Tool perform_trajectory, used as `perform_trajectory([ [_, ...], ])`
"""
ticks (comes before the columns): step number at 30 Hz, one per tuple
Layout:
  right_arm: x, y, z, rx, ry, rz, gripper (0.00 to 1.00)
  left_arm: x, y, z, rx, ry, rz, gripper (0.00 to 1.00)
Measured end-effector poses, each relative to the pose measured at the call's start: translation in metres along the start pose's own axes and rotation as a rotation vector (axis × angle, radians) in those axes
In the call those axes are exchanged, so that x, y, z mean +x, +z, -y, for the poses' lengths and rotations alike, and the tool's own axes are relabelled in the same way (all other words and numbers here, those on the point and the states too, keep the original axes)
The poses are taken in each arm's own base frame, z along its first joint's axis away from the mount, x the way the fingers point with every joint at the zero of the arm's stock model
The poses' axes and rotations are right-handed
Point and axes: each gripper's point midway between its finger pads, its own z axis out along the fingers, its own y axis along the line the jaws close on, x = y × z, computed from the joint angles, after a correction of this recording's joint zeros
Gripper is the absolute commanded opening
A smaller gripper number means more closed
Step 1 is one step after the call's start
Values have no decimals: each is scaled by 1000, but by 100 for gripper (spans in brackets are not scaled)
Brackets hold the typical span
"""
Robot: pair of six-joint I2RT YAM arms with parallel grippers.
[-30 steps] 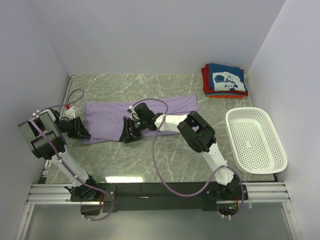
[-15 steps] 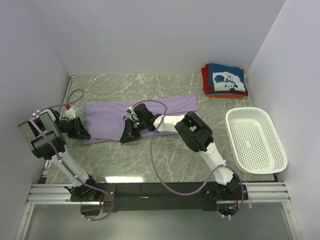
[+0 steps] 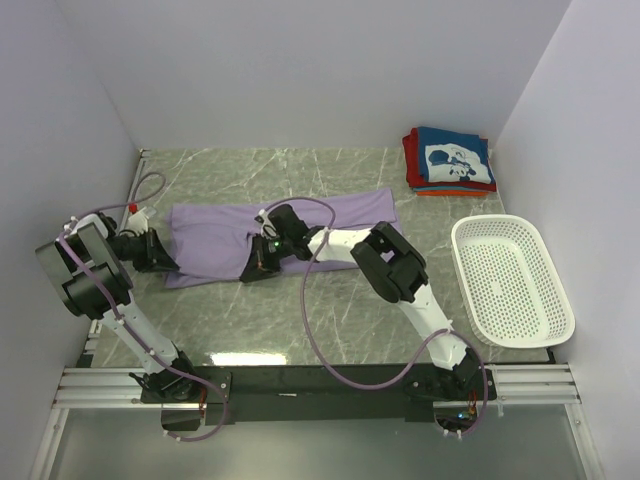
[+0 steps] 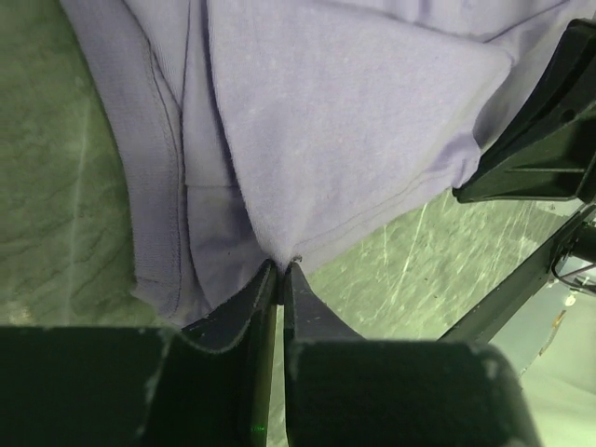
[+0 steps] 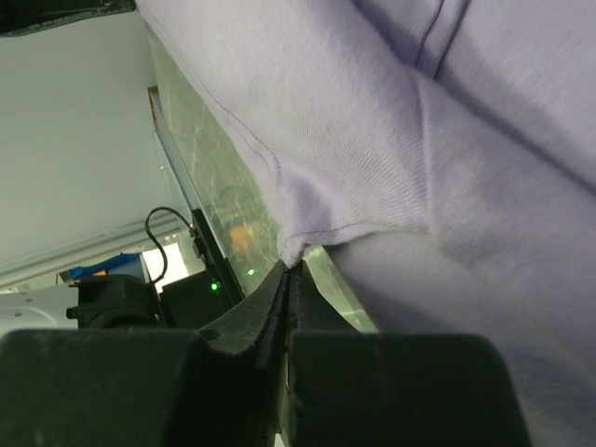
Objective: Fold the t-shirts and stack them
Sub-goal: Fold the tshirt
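Note:
A lavender t-shirt (image 3: 210, 235) lies spread across the middle of the marble table, folded lengthwise. My left gripper (image 3: 168, 266) is at the shirt's near left corner; in the left wrist view its jaws (image 4: 280, 272) are shut on the lavender hem (image 4: 307, 140). My right gripper (image 3: 250, 274) is at the shirt's near edge, mid-length; the right wrist view shows it (image 5: 291, 267) shut on a pinch of lavender cloth (image 5: 372, 140). A stack of folded t-shirts (image 3: 448, 160), navy with a white print on top of red and orange, sits at the back right.
A white perforated basket (image 3: 512, 281) stands at the right side of the table. White walls enclose the table on the left, back and right. The right arm (image 3: 395, 262) reaches leftwards over the table's middle.
Both grippers have closed on the shirt's near edge. The left gripper shifted slightly left and back; the right gripper settled at the hem.

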Motion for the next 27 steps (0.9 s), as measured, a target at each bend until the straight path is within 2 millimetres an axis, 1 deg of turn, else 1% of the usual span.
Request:
perform_trajectory([
  [5,-15,-7,0,-12,-4,33,0,-13,-7,3,2,10,22,11],
  [11,-48,-23,-9,-42,-25,100,0,-41,-17,12,18,39,69,11],
  [15,-72,-35,-21,-67,-49,149,0,-60,-12,16,39,40,83,10],
  [21,-106,-52,-40,-102,-105,220,0,-84,3,21,54,40,96,10],
  [23,-115,-55,-42,-106,-121,237,0,-94,7,22,55,46,111,9],
  [27,-123,-54,-30,-94,-119,252,0,-112,12,23,52,50,139,10],
])
